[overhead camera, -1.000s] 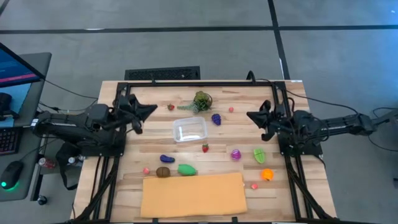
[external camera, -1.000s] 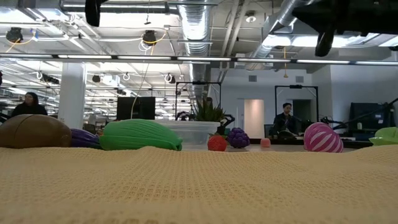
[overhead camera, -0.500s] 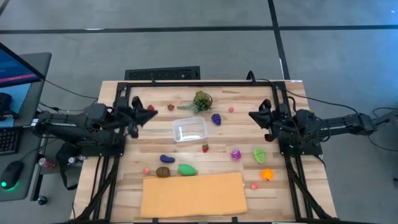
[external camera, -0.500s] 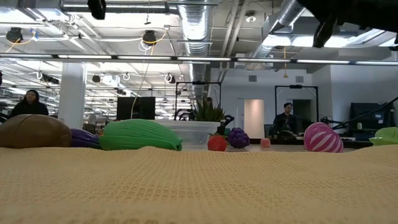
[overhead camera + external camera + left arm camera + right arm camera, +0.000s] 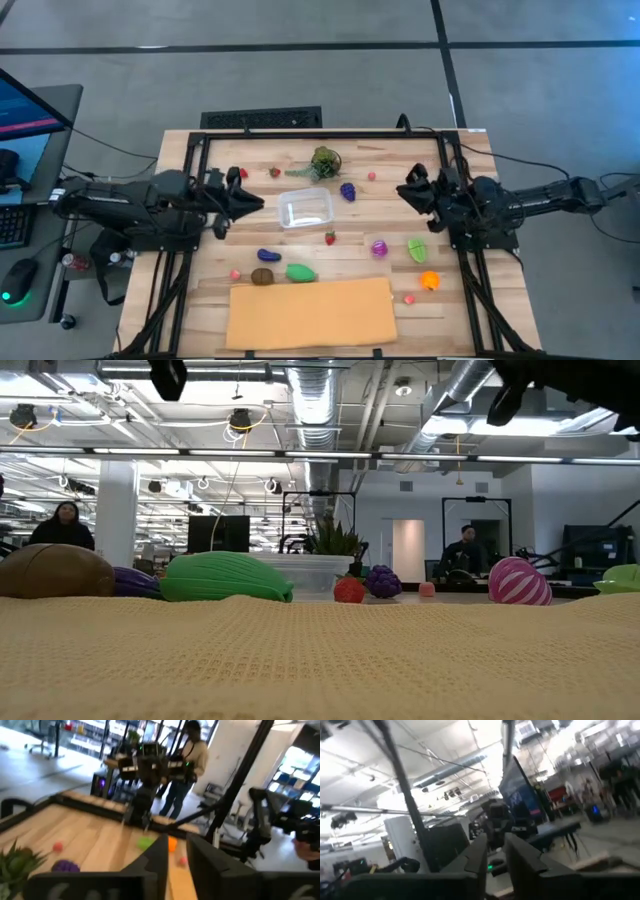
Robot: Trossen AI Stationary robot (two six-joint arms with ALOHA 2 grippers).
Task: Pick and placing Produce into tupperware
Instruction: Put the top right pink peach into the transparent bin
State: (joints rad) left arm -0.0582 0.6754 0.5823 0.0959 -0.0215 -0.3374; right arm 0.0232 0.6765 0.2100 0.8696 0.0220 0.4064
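My left gripper (image 5: 250,203) hovers just left of the tub (image 5: 305,209), fingers a narrow slit apart and holding nothing; my right gripper (image 5: 408,190) hangs off to the tub's right, likewise slightly parted and empty. Produce lies scattered around the tub: grapes (image 5: 347,191), a strawberry (image 5: 330,237).

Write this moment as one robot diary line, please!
left gripper: slightly open, empty, near tupperware | right gripper: slightly open, empty, over table | tupperware: empty | produce: all on table
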